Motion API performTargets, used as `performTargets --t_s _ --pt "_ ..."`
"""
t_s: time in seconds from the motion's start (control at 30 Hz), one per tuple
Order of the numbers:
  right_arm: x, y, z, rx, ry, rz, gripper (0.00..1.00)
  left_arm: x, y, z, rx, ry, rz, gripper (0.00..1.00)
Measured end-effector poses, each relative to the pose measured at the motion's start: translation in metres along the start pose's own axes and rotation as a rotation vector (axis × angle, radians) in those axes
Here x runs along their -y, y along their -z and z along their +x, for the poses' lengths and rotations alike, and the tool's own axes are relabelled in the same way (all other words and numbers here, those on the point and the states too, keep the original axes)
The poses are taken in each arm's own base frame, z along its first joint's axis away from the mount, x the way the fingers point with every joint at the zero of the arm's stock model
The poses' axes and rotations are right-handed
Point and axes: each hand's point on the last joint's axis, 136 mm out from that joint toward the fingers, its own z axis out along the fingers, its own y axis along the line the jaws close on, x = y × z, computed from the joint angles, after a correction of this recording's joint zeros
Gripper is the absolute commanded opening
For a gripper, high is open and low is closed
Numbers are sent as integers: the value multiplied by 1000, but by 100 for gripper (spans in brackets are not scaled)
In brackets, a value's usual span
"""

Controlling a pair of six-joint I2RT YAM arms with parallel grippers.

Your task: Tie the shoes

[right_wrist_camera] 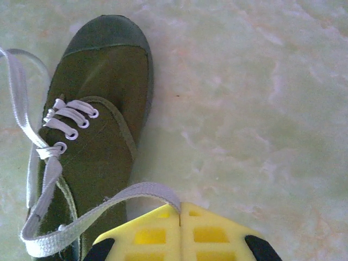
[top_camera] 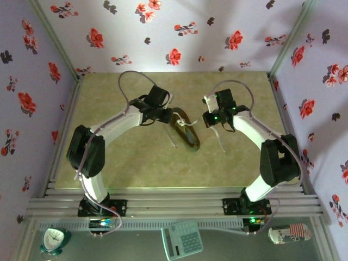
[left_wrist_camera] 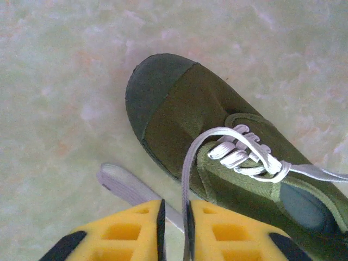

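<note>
The olive-green shoe (top_camera: 185, 130) lies in the middle of the table between my two arms, its white laces crossed once over the tongue. In the left wrist view the shoe (left_wrist_camera: 185, 109) is just ahead, and one lace (left_wrist_camera: 187, 168) runs down between my left gripper (left_wrist_camera: 174, 209) fingers. It lies against the right pad with a gap beside it, so the jaws stand apart. My right gripper (right_wrist_camera: 180, 205) is beside the shoe (right_wrist_camera: 103, 81) and is shut on the other lace (right_wrist_camera: 130, 193), which arcs back to the shoe's side.
A flat lace end (left_wrist_camera: 122, 185) hangs in the air by my left fingers. Flowered walls (top_camera: 32, 81) close in the table on three sides. A clock (top_camera: 54, 239), a calculator (top_camera: 182, 239) and a can (top_camera: 290, 234) sit below the near rail.
</note>
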Motion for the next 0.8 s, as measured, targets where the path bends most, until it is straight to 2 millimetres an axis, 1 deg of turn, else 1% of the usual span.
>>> performTargets --t_s 0.1,0.13,0.2,0.27,0.3,0.37,0.43,0.57,0.73,0.8 --pt "-4 0 -3 14 -2 -22 0 -4 8 2 19 7 -1 66" --pt "-5 1 -4 17 -2 -29 0 -7 13 1 34 11 -3 72" --pt "-8 2 -7 28 0 -42 0 -12 24 -1 66 20 -5 78" --pt "-10 3 -10 42 2 -57 0 -14 35 -6 102 22 -2 78" --pt "-12 4 -12 48 0 -64 0 -14 40 -10 124 20 7 77" --pt "-14 4 -14 58 -1 -79 0 -7 45 -19 165 8 48 74" --pt "-17 5 -17 67 -2 -96 0 4 46 -26 197 -16 107 71" --pt "-21 8 -24 93 -15 -142 0 23 38 -28 204 -58 208 69" --pt "-22 17 -39 138 -56 -195 0 48 18 -17 155 -114 292 69" --pt "-25 20 -45 152 -65 -216 0 60 12 -14 142 -137 317 69"
